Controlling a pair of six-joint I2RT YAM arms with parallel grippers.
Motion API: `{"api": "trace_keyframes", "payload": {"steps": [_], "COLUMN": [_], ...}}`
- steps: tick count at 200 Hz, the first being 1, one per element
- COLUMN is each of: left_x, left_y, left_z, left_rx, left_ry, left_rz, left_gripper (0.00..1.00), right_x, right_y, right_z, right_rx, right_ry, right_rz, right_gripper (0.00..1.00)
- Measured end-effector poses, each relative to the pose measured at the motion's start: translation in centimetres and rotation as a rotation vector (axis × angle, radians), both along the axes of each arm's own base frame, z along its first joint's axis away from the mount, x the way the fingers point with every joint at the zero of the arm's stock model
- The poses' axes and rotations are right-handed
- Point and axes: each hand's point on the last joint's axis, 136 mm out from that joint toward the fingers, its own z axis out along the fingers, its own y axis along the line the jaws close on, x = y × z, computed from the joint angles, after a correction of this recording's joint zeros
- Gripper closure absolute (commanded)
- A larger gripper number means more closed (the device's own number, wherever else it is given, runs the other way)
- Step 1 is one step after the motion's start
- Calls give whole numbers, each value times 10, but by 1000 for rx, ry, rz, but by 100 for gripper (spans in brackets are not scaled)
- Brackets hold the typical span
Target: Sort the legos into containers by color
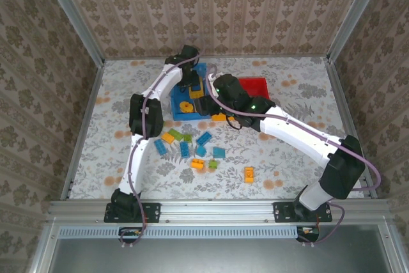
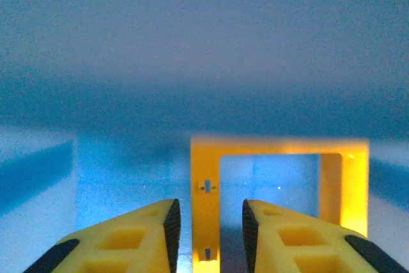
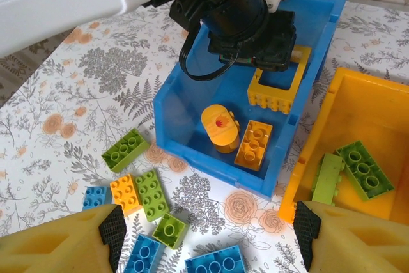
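Right wrist view: left hand (image 2: 211, 225) is low inside the blue bin (image 3: 204, 161), fingers slightly apart, straddling one post of a yellow frame (image 2: 204, 177) with no clear contact. An orange brick (image 3: 254, 145) lies in the same bin. Right hand (image 3: 208, 234) is spread wide, holding nothing, high over the blue bin's right edge. Two green bricks (image 3: 364, 169) lie in the yellow bin (image 3: 310, 151).
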Motion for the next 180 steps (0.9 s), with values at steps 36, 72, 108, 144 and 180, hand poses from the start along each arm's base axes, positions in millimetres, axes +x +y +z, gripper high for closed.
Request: {"api": "trace_keyframes", "payload": {"steps": [36, 72, 108, 144, 180], "left_x": [-3, -14, -37, -84, -163], "left_y": [-6, -9, -7, -12, -7], "left_z": [3, 25, 72, 115, 131], "left_rx": [-8, -25, -73, -167, -255], "left_ry": [-2, -13, -51, -100, -113], "left_rz": [-10, -19, -10, -26, -103], "left_gripper": [59, 50, 41, 39, 36], "right_x": [-3, -13, -49, -89, -113], "right_y": [-4, -18, -54, -67, -70], "right_z": [1, -6, -25, -70, -123], "right_rx": [1, -22, -96, -204, -336], "right_ry": [-1, -3, -32, -39, -2], "right_rz": [-4, 1, 87, 282, 478], "right_gripper": [26, 23, 15, 14, 14]}}
